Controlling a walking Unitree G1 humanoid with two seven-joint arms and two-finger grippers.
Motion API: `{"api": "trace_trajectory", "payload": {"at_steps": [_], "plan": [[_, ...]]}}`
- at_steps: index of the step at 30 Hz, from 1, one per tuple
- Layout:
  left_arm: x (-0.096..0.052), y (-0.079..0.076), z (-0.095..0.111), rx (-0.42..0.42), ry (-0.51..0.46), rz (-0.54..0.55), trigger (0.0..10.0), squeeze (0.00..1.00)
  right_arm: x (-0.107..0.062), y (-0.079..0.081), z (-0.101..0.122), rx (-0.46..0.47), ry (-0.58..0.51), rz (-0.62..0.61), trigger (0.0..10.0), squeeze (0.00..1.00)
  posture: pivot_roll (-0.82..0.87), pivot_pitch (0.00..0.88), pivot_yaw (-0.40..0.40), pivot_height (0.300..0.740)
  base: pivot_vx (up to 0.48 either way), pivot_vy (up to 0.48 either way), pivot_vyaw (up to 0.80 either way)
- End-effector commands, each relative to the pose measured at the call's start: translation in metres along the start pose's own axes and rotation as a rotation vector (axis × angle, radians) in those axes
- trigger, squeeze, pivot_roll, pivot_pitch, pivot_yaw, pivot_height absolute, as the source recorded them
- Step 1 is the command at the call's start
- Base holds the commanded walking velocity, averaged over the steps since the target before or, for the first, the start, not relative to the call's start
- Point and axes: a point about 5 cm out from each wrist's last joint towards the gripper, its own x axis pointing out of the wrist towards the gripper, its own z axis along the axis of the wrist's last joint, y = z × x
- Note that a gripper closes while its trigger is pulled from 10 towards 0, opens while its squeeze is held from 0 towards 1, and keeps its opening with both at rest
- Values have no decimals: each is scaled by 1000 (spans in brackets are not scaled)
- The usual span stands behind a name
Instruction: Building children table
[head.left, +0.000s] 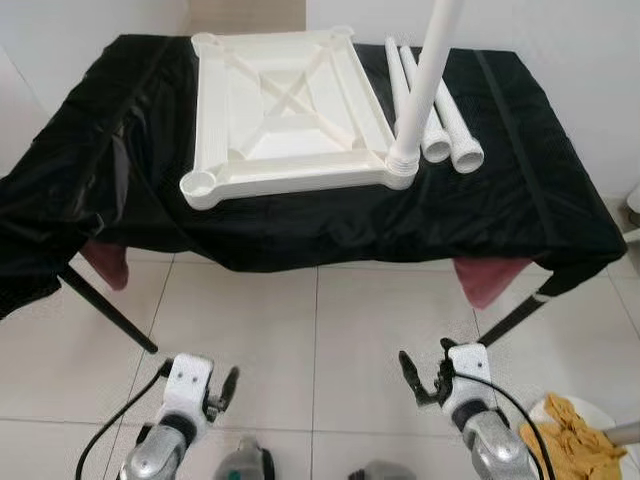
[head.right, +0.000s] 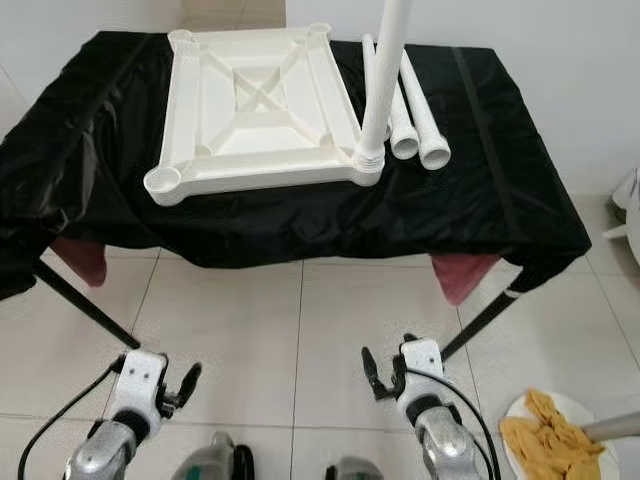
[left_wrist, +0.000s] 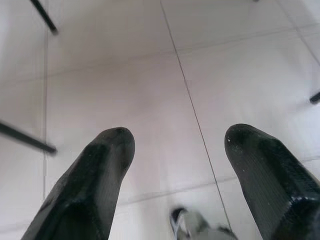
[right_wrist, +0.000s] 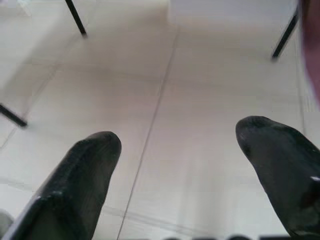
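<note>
A white plastic tabletop (head.left: 285, 105) lies upside down on a table draped in black cloth (head.left: 480, 215). One white leg (head.left: 425, 85) stands upright in its near right corner socket. Three more white legs (head.left: 455, 125) lie flat on the cloth just right of it. The near left corner socket (head.left: 198, 184) holds nothing. Both arms hang low over the tiled floor, well short of the table. My left gripper (head.left: 225, 390) is open, its fingers (left_wrist: 95, 180) wide apart above bare tiles. My right gripper (head.left: 425, 375) is open too, with fingers (right_wrist: 85, 175) spread.
The draped table has black legs (head.left: 110, 310) slanting to the floor and a pink cloth (head.left: 490, 280) showing under the black cover. A white bowl with a yellow rag (head.left: 575, 435) sits on the floor at the lower right. White walls stand behind the table.
</note>
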Motion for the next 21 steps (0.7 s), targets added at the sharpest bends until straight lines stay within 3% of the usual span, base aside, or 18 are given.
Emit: {"api": "trace_trajectory", "payload": {"at_steps": [1,3,5,11,21], "plan": [[-2,3,-12,1,59,68,10000,0,-5,2,-16,30,70,-13,10000,0,-13,120,43,740,0,0,0],[-1,4,-28,-37,159,75,10000,0,-6,1,-34,51,172,-53,10000,0,-15,119,45,740,0,0,0],[0,5,-33,-29,195,80,10000,0,-6,1,-39,81,211,-69,10000,0,-19,119,48,740,0,0,0],[3,6,-45,105,336,124,10000,0,-9,6,-60,76,376,-64,10000,0,-22,101,23,740,0,0,0],[4,-1,-54,14,420,175,10000,0,-22,8,-79,47,516,-57,10000,0,12,72,-14,740,0,0,0]]}}
